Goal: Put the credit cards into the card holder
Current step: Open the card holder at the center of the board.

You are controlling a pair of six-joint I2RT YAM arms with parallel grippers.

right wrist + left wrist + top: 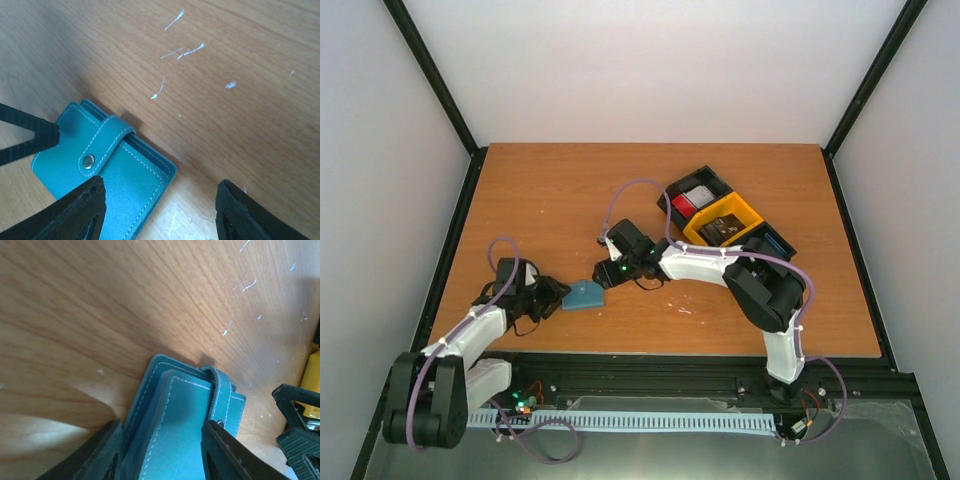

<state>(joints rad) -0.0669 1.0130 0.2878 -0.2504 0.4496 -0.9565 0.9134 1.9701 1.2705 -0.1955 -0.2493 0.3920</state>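
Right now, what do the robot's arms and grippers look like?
The left arm and right arm have white shells between black joints, and each is trailed by a looping purple cable. A small green light glows near the right wrist. The left gripper and right gripper carry black wedge-shaped fingers.

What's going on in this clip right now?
Both arms are at the closed card holder lying on the table, its snap tab done up. The left claw straddles one end, though a firm grip isn't clear; the right claw hangs open over the other. The red credit cards sit in the tray behind.
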